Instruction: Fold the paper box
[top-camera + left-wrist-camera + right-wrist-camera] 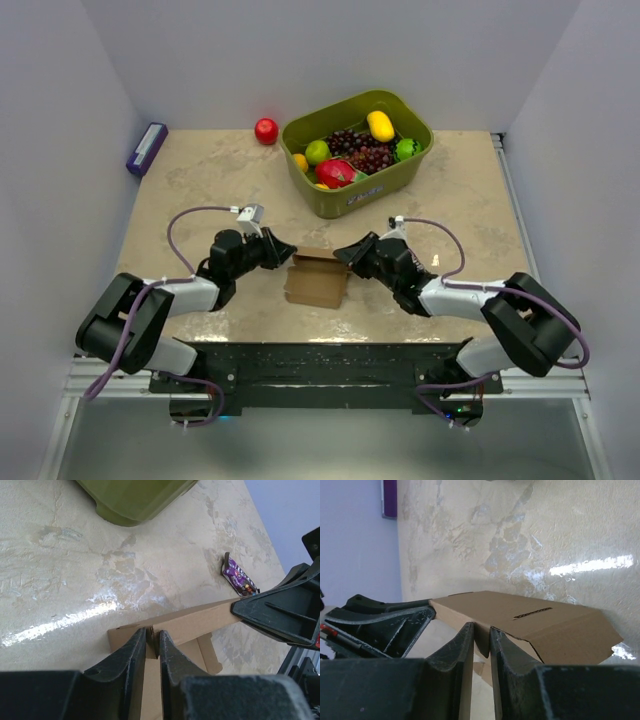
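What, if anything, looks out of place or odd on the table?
One red fruit lies alone on the table, just left of the green bin, while the other fruit sits inside the bin. Nothing looks spilled or damaged; the paper box is simply only partly folded.

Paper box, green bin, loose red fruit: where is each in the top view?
paper box [318, 285]: top view, on its flat brown panel.
green bin [385, 182]: top view, on its near outer wall.
red fruit [266, 131]: top view, on its middle.
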Controlling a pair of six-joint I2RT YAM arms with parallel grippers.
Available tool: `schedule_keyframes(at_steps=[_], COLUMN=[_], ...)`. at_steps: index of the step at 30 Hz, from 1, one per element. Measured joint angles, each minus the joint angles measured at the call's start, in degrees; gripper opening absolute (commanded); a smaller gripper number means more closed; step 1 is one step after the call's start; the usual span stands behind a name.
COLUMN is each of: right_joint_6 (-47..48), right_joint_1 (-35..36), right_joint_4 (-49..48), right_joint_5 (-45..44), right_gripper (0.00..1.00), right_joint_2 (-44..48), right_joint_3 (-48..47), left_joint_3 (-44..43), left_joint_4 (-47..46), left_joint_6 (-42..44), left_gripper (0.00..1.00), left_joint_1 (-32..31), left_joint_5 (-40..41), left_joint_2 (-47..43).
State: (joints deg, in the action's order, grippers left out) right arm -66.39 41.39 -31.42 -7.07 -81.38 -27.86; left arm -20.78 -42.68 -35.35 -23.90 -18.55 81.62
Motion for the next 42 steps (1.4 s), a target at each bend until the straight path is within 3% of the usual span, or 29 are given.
schedule_keyframes(at_steps=[9, 15, 26, 29, 30, 31, 34, 37, 42], right_joint_6=[-5.7, -8.7, -9.1, -8.2, -7.9, -7.5, -6.1, -3.8, 0.3], right_joint_1=[-0.3, -0.3, -0.3, -0.3, -0.3, -0.3, -0.3, -0.3, -0.3], right_joint_4=[-10.4, -17.9, -18.8, -17.7, -16.9, -16.2, -14.3, -11.4, -6.4], right_joint_5=[0.7, 0.7, 0.6, 0.5, 0.4, 0.3, 0.1, -0.2, -0.9], right_gripper=[0.13, 0.01, 0.0, 0.22, 0.28, 0.39, 0.54, 0.64, 0.68], right_joint_2=[-3.1, -5.8, -5.6, -4.8, -4.3, -3.9, -2.7, -0.8, 3.5], right_joint_3=[4.0, 6.4, 6.9, 6.9, 6.9, 6.9, 6.9, 6.7, 5.1], left_joint_3=[0.0, 0.0, 0.0, 0.0, 0.0, 0.0, 0.0, 0.0, 0.9], left_joint_4=[0.4, 1.2, 1.7, 2.0, 2.3, 2.8, 6.0, 9.4, 11.9], left_joint_6=[0.0, 0.0, 0.0, 0.0, 0.0, 0.0, 0.6, 1.7, 3.7], left_gripper=[0.2, 0.2, 0.2, 0.36, 0.48, 0.52, 0.62, 0.67, 0.66], left_joint_1=[0.1, 0.2, 0.1, -0.3, -0.5, -0.7, -1.4, -1.7, -1.8], left_joint_5=[0.1, 0.3, 0.3, 0.4, 0.4, 0.4, 0.7, 1.9, 5.0], left_joint_2=[-0.3, -0.9, -1.2, -1.4, -1.6, -1.7, -2.7, -5.1, -12.0])
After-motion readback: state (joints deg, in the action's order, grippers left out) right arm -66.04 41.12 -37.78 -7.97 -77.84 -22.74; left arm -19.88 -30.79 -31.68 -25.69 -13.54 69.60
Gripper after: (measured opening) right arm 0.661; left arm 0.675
